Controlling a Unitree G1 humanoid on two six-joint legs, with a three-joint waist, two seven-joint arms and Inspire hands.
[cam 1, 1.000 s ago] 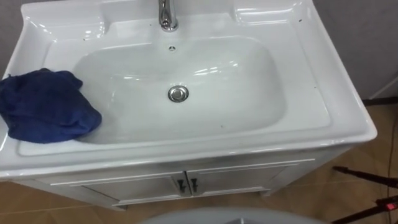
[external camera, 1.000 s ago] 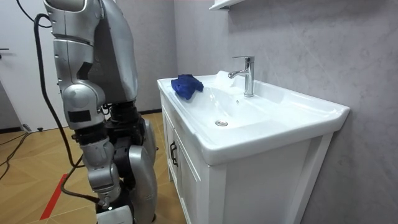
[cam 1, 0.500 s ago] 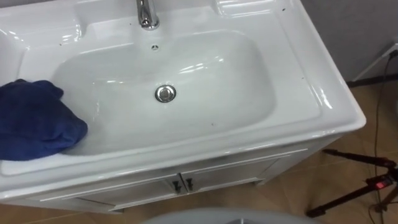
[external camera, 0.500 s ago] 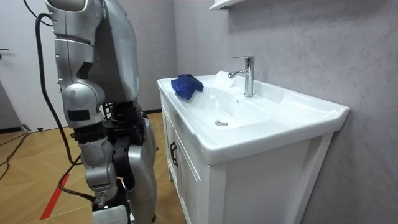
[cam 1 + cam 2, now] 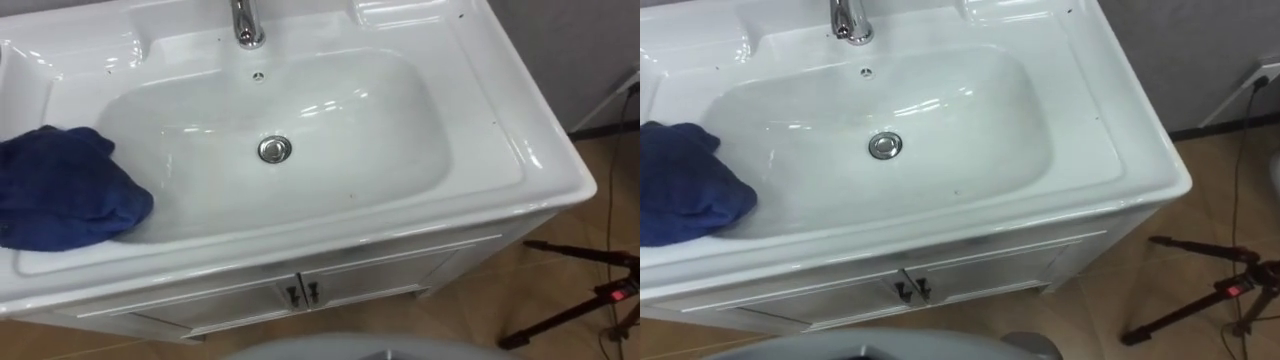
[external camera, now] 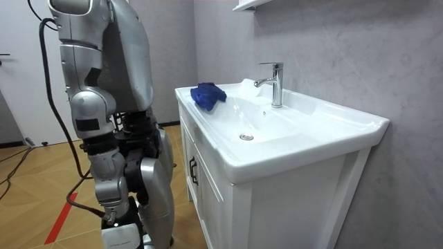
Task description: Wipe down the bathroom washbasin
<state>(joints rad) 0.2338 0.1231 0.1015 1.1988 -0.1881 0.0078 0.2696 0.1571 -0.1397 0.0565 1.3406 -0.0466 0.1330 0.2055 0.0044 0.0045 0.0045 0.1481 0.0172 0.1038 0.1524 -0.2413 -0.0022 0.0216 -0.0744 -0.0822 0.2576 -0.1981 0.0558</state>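
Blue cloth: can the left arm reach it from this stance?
Probably yes. The blue cloth lies uncovered on the basin's left rim, on the left arm's side, with nothing over it, and the robot stands at the cabinet front.

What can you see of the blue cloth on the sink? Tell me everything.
The blue cloth is dark blue, soft-looking fabric, crumpled into a loose heap with folds. It lies on the left rim of the white basin, its right edge drooping over onto the bowl's inner slope. It touches the basin alone; nothing holds it. Its left end runs past the left eye view's edge.
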